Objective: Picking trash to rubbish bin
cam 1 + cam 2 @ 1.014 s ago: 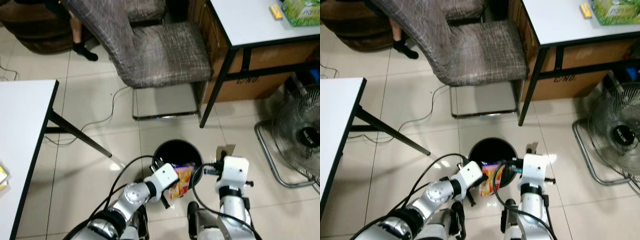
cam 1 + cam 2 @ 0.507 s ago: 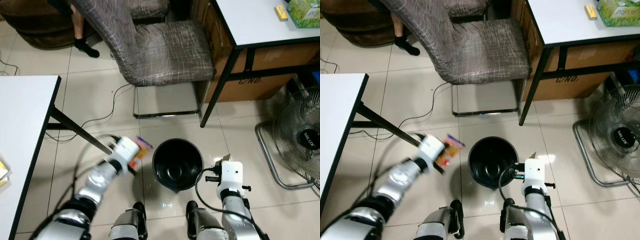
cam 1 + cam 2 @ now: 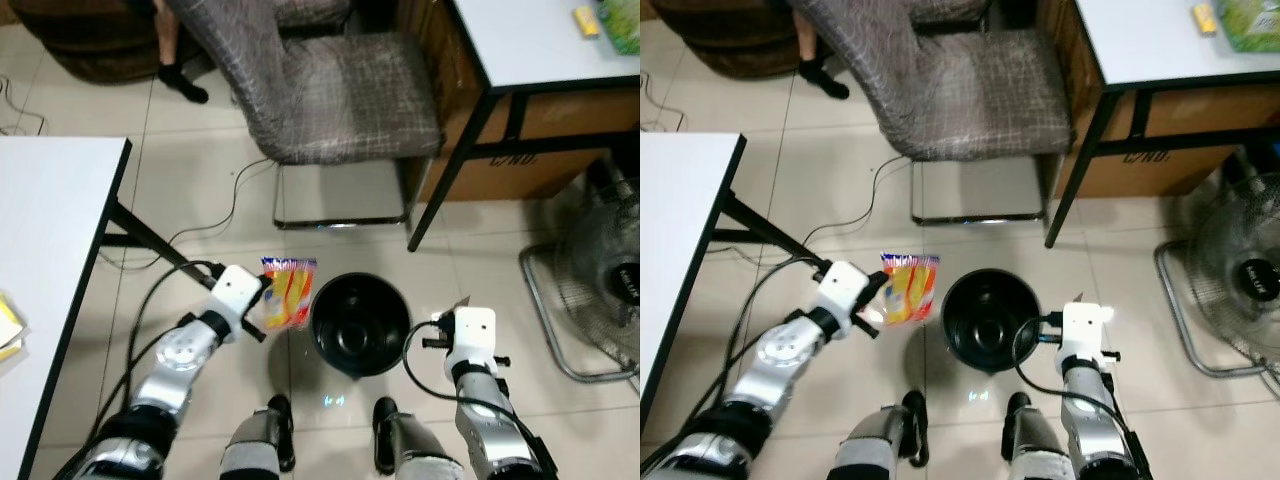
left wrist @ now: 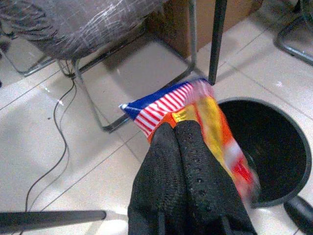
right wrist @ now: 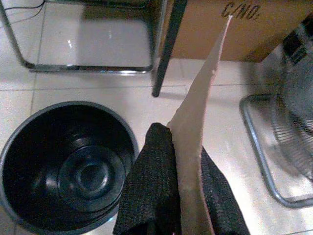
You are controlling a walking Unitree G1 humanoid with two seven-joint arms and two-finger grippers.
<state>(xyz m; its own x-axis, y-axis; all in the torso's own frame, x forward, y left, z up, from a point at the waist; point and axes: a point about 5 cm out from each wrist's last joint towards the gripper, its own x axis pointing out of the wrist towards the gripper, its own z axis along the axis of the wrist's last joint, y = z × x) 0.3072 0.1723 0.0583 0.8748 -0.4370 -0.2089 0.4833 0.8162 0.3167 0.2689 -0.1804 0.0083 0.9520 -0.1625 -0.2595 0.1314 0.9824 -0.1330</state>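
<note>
The left gripper [image 4: 178, 129] swung out from over the black bin [image 3: 360, 325] and ended just beside its rim, the snack packet [image 3: 287, 291] pinched in its fingers [image 4: 193, 161] throughout.

- Glossy pale floor tiles [image 3: 200, 190] carry soft reflections of the light.
- A grey upholstered chair [image 3: 330, 90] on a chrome sled frame stands at 12 o'clock.
- A white desk [image 3: 545, 40] with black legs sits at 2 o'clock, a cardboard box [image 3: 520, 150] beneath it.
- A floor fan [image 3: 600, 290] stands at 3 o'clock.
- Another white table [image 3: 45, 260] lies at 9 o'clock.
- A thin cable [image 3: 225, 210] trails across the tiles.
</note>
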